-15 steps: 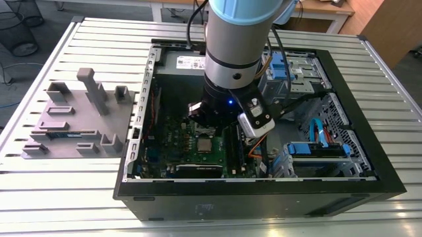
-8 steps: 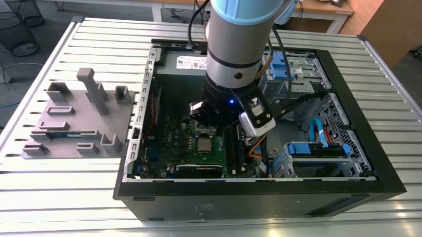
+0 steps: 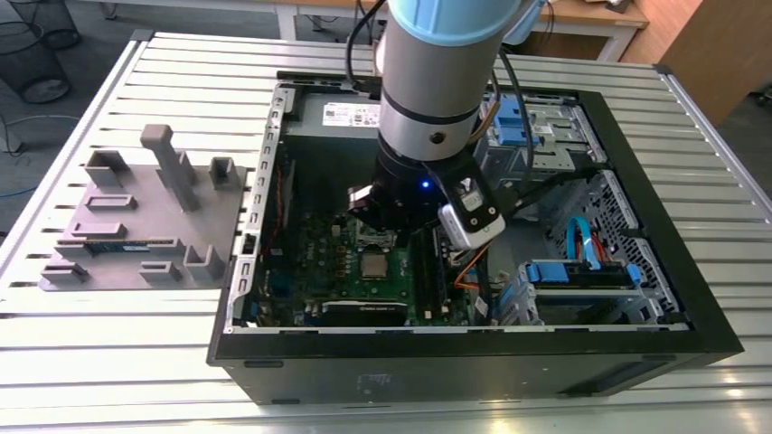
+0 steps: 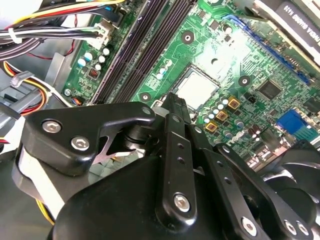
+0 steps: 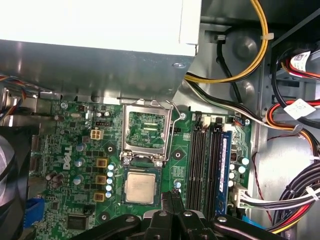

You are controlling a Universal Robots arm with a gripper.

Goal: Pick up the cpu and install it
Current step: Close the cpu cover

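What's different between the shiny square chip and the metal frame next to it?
The cpu is a solid silver square; the frame is a hollow rim with green showing through its middle. The frame looks bigger than the cpu. Both are shiny metal, squarish, and sit side by side on the green board.

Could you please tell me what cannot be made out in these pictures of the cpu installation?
- Exterior view: the cpu is too small to tell whether it lies flat and fully seated.
- Second wrist view: the gripper hides the motherboard just beside the cpu.
- First wrist view: the picture's edge and the gripper cut off part of the motherboard.
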